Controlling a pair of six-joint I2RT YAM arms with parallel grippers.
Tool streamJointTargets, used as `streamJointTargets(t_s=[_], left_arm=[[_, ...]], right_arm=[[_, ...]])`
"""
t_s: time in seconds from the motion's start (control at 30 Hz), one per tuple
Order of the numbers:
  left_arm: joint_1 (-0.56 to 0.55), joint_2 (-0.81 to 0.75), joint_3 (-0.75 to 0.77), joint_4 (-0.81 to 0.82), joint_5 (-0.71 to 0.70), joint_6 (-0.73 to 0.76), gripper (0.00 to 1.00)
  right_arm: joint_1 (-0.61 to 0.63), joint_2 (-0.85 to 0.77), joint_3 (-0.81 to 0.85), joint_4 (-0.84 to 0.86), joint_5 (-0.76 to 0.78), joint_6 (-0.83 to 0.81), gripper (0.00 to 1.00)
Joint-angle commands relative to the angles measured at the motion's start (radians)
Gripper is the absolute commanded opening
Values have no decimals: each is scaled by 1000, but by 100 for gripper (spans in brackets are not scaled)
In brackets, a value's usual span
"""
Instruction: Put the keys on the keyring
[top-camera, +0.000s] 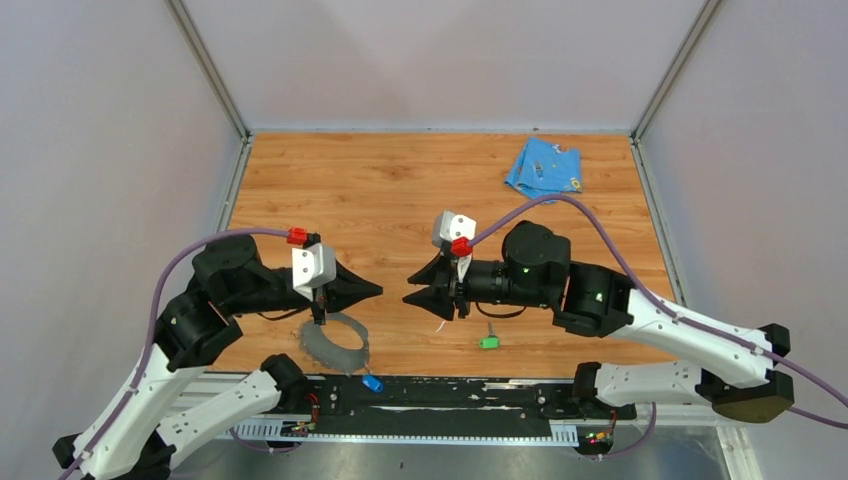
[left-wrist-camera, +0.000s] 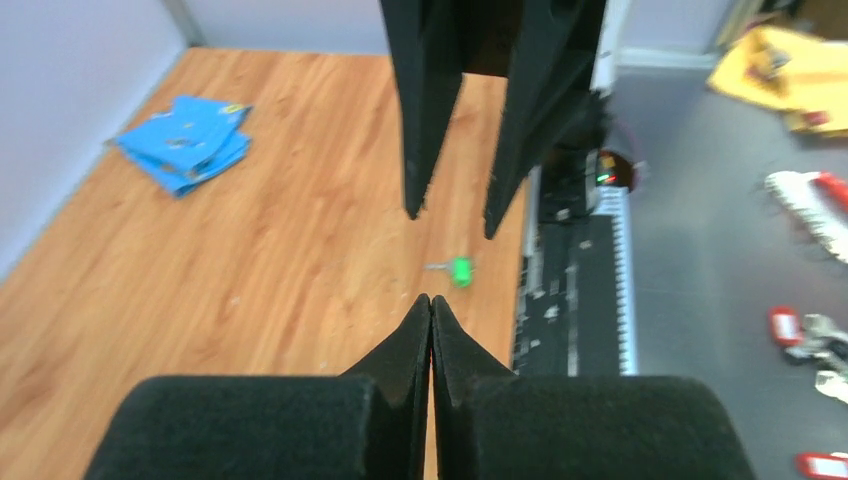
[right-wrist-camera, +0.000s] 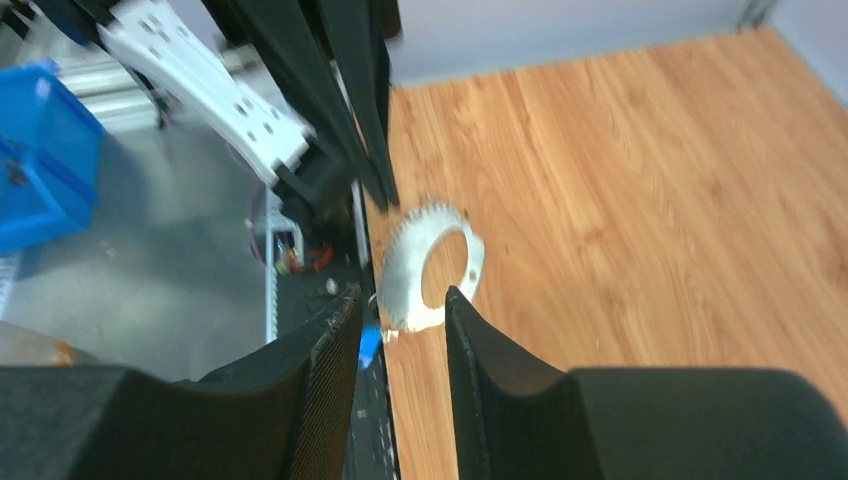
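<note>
Step in hand: pick-up, no key threaded. Left gripper (top-camera: 376, 291) jaws together, empty; right gripper (top-camera: 408, 289) jaws apart, empty. Green key (top-camera: 488, 342), blue key (top-camera: 373, 383), keyring (top-camera: 335, 343) lie loose. Next req'd: grasp a key.

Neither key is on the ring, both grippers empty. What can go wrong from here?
1. The left gripper and right gripper point tip to tip, close together; a reach by either could collide.
2. The blue key lies on the black rail off the wood, near the keyring; a nudge might knock it out of reach.
</note>
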Motion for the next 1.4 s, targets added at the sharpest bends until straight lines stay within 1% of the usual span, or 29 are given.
streamJointTargets(t_s=[0.0, 0.07, 0.13, 0.2, 0.23, 0.27, 0.33, 0.37, 0.4, 0.47, 0.53, 0.63, 0.67, 0.73, 0.93, 1.07, 1.1, 1.23, 1.37], left_arm=[[12, -25, -18, -133, -252, 225, 0], [34, -5, -19, -169, -368, 296, 0], [89, 19, -36, -200, -423, 364, 0], [191, 38, -66, -203, -417, 426, 6], [286, 53, -69, -202, -401, 446, 8], [358, 85, -65, -201, -378, 460, 14], [531, 145, -39, -201, -312, 472, 31], [599, 176, -25, -197, -293, 478, 39], [636, 204, -17, -195, -313, 487, 46], [674, 248, -10, -194, -366, 519, 60], [723, 286, -4, -194, -360, 515, 74], [794, 345, 25, -194, -348, 463, 98], [801, 361, 36, -195, -357, 447, 100], [811, 376, 51, -194, -364, 422, 100], [814, 391, 112, -194, -337, 357, 100], [813, 415, 153, -195, -339, 353, 100], [814, 417, 161, -196, -338, 356, 100], [813, 418, 176, -199, -333, 378, 100], [814, 420, 166, -200, -333, 408, 100]], right_arm=[[-27, -6, -148, -46, 82, -3, 43], [-37, 11, -202, -8, 92, -8, 52], [-39, 49, -263, 64, 117, -24, 57], [-58, 105, -340, 204, 117, -25, 60], [-74, 151, -371, 316, 106, -25, 60], [-87, 210, -386, 380, 95, -24, 60], [-92, 344, -376, 484, 75, -66, 61], [-92, 415, -351, 515, 47, -78, 61], [-92, 484, -303, 539, 10, -93, 61], [-90, 621, -215, 541, -42, -121, 61], [-87, 742, -136, 524, -73, -154, 61], [-63, 846, -79, 502, -74, -221, 61], [-59, 869, -73, 504, -77, -232, 62], [-52, 913, -47, 477, -82, -248, 62], [-29, 988, 9, 333, 9, -331, 63], [-14, 999, 13, 253, 99, -373, 64], [-14, 998, 5, 224, 128, -387, 64], [-37, 955, -55, 155, 291, -413, 58], [-116, 860, -190, 149, 347, -387, 56]])
